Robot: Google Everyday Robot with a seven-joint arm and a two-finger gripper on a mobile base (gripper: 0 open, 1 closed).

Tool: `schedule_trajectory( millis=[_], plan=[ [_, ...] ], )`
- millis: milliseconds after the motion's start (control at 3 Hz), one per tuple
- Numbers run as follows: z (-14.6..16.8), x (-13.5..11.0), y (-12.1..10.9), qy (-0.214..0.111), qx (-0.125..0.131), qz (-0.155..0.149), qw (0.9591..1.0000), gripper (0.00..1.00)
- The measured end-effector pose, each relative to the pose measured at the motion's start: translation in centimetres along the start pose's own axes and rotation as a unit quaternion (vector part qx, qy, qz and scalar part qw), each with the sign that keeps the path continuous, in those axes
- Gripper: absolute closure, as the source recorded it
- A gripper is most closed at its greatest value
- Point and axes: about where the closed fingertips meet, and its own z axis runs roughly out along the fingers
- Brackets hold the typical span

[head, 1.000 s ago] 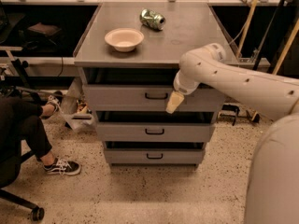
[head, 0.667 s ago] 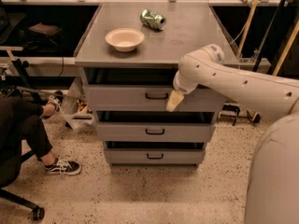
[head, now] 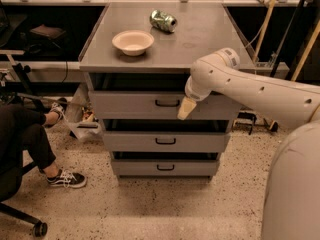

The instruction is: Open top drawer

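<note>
The top drawer (head: 130, 105) is a wide grey front with a small black bar handle (head: 167, 103) at its centre, sitting under the cabinet's top. My gripper (head: 186, 109) hangs in front of that drawer, just right of the handle and a little lower, its cream tip pointing down and left. The white arm reaches in from the right.
Two narrower grey drawers (head: 165, 141) lie below. On the cabinet top (head: 200, 39) stand a cream bowl (head: 133, 41) and a lying green can (head: 163, 20). A seated person's legs and sneaker (head: 66, 179) are at the left, by a chair wheel (head: 39, 229).
</note>
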Motion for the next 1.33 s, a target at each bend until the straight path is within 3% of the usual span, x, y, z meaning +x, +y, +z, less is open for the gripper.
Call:
schedule_trajectory(
  millis=[333, 667, 1333],
  plan=[
    [3.78, 2.85, 1.0, -0.005, -0.027, 0.009, 0.9996, 0.0],
    [4.41, 3.2, 1.47, -0.005, -0.035, 0.007, 0.9993, 0.0],
    [4.42, 3.2, 1.47, -0.005, -0.035, 0.007, 0.9993, 0.42]
  ],
)
